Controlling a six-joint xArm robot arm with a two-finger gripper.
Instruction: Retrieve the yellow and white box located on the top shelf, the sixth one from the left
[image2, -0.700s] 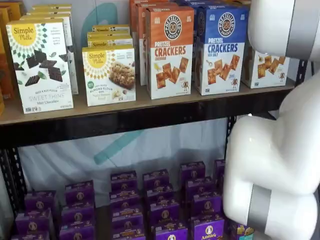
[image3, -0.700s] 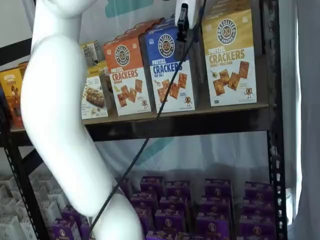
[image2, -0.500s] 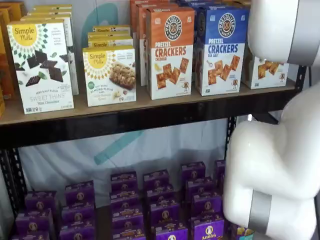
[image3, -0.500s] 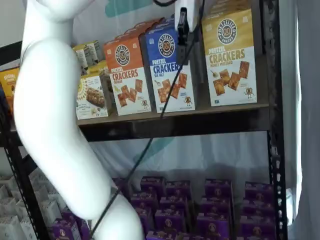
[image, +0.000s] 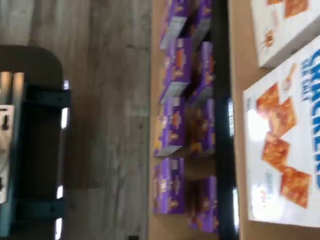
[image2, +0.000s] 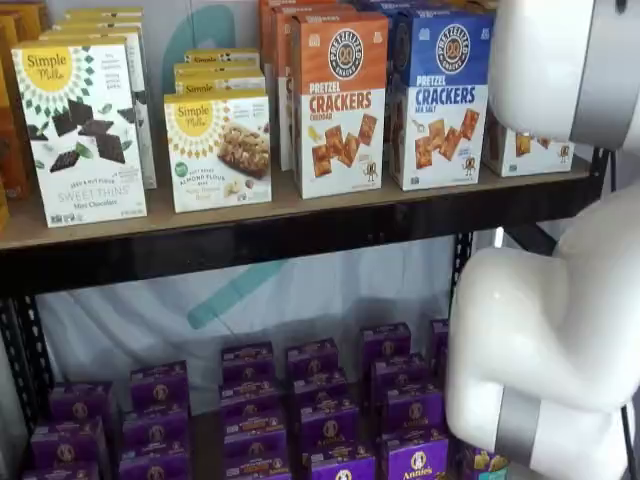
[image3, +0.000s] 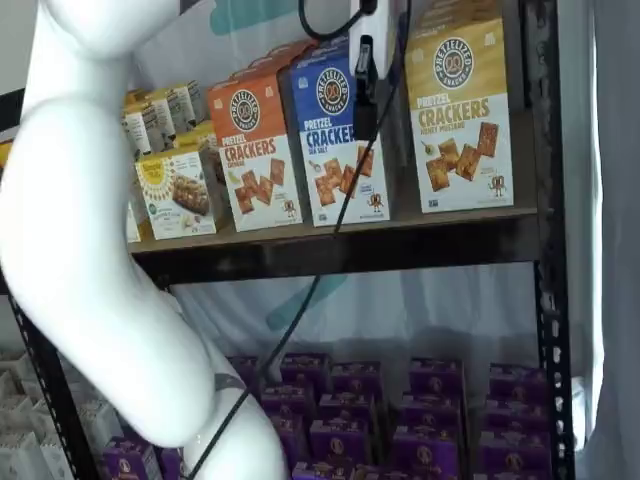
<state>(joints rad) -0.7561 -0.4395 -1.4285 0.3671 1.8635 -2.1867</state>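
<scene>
In a shelf view the yellow and white box (image2: 527, 148) stands at the right end of the top shelf (image2: 250, 225), mostly hidden by the white arm (image2: 560, 300). In a shelf view the gripper (image3: 365, 85) hangs side-on before the blue box (image3: 340, 140), jaws wide by my reckoning. The wrist view shows only that box's neighbours; light, stiff, crushable card, best pinched across its narrow sides.

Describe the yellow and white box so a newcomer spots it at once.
Find the top shelf, a brown board on black uprights. At its right end stand three tall Pretzel Crackers boxes side by side. The yellow and white box is the rightmost, beside the blue box; the orange box stands further left.
</scene>
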